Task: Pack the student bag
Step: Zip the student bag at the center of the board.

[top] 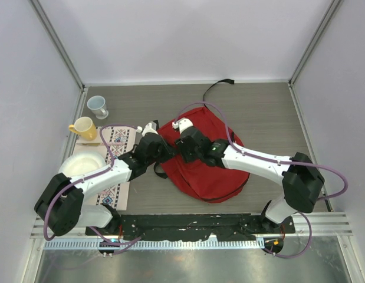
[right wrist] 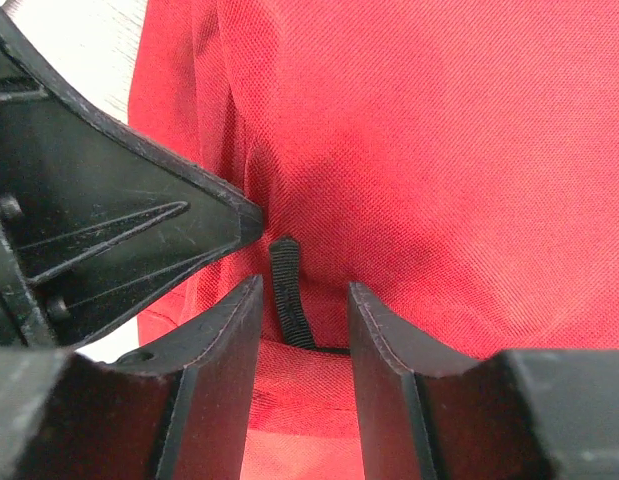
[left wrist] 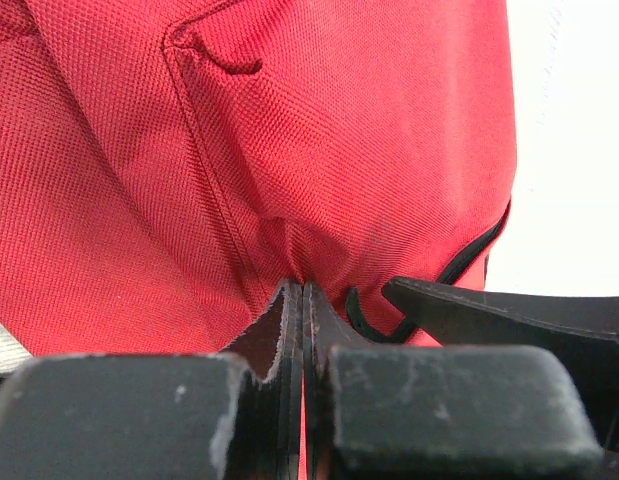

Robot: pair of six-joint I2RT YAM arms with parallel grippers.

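The student bag [top: 209, 168] is a red backpack lying flat in the middle of the table. My left gripper [top: 166, 152] is at its left edge, shut on a pinch of the red fabric [left wrist: 289, 200], which puckers at the fingertips. My right gripper [top: 180, 151] faces it from the right, almost touching. Its jaws are open in the right wrist view [right wrist: 304, 290], with a black zipper pull tab [right wrist: 287, 290] standing between them, not gripped. The left gripper's black finger [right wrist: 119, 225] shows beside it. No books are in view.
A black strap [top: 216, 88] trails off the bag towards the back. At the left lie a patterned mat [top: 116, 177], a white bowl [top: 83, 165], a yellow cup [top: 83, 127] and a pale blue cup [top: 98, 106]. Frame posts and walls surround the table.
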